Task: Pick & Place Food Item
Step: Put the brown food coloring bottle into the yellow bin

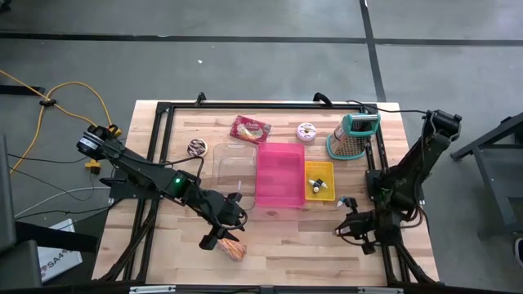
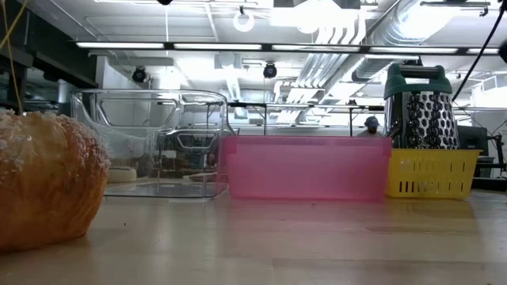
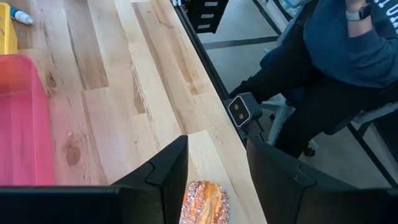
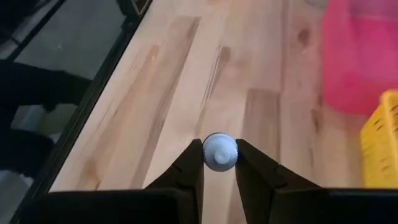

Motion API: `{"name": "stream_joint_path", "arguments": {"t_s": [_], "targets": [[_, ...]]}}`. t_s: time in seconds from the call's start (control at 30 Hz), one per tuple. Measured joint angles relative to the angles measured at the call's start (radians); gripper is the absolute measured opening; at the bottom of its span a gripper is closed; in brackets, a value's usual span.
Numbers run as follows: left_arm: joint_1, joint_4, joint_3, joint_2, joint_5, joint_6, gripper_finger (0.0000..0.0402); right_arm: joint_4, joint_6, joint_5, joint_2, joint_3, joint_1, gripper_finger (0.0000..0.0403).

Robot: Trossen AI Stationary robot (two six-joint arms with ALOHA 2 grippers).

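A sugared, golden pastry (image 1: pixel 234 250) lies on the wooden table close to its near edge; it fills the left of the low view (image 2: pixel 47 182). My left gripper (image 1: pixel 219 239) hangs open above it. In the left wrist view the pastry (image 3: pixel 205 202) shows between and below the fingers, which do not touch it. My right gripper (image 1: pixel 341 230) is near the table's right front, in front of the yellow basket (image 1: pixel 319 180). It is shut on a small round pale-blue and white thing (image 4: pixel 219 149). My right gripper pinches the small round thing by its two opposite sides (image 4: pixel 211 154) between its two fingertips. I see the thing end-on. The fingers slant down toward the table's left. I cannot tell what the thing is.
A pink bin (image 1: pixel 280 174) and a clear container (image 1: pixel 231 163) stand mid-table. At the back are a grater (image 1: pixel 353 137), a packet (image 1: pixel 249 129) and two doughnuts (image 1: pixel 306 131). A small white, blue-tipped thing (image 3: pixel 18 15) lies by the basket. A person (image 3: pixel 336 68) sits beyond the near edge.
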Motion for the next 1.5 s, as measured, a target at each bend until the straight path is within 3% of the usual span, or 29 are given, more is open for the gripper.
{"name": "stream_joint_path", "arguments": {"t_s": [0.47, 1.03, 1.5], "targets": [[0.000, 0.000, 0.000, 0.000, 0.000, 0.000, 0.0159, 0.003, -0.083, -0.010, -0.016, 0.000, -0.169, 0.0060], [0.000, 0.001, 0.000, 0.000, 0.000, 0.000, 0.0159, -0.001, -0.134, -0.009, -0.016, 0.000, -0.547, 0.0064], [0.000, 0.001, 0.000, 0.000, 0.000, 0.000, 0.0159, -0.068, -0.131, -0.014, -0.016, 0.000, -0.786, 0.0065]]}}
